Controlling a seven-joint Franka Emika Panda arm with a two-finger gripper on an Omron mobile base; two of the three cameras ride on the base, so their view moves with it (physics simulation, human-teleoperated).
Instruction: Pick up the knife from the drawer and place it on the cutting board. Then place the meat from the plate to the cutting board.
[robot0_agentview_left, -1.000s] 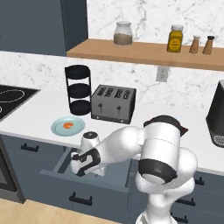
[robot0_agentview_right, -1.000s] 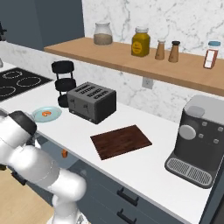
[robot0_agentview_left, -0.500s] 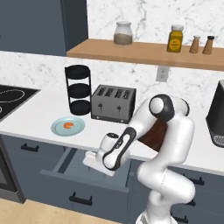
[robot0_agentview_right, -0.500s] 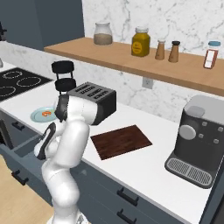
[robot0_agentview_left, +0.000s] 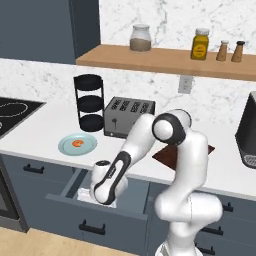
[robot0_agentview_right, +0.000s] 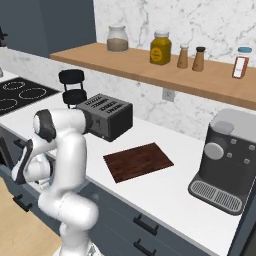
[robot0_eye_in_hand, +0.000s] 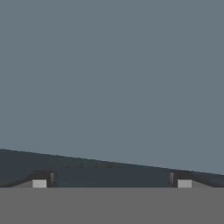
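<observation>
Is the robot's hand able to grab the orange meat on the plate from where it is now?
Probably not right away. The gripper is down inside the open drawer, while the meat sits up on the plate, so the arm must lift first.

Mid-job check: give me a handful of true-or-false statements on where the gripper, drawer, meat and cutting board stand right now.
1. The drawer is pulled open. True.
2. The meat already lies on the cutting board. False: it sits on the plate, left of the toaster.
3. The gripper is open, its fingertips spread wide. True.
4. The knife lies on the cutting board. False: the board is bare.
5. The hand is down at the drawer, below the counter edge. True.
6. The gripper holds the knife. False: nothing sits between the fingertips in the hand view, which faces a plain grey surface.
</observation>
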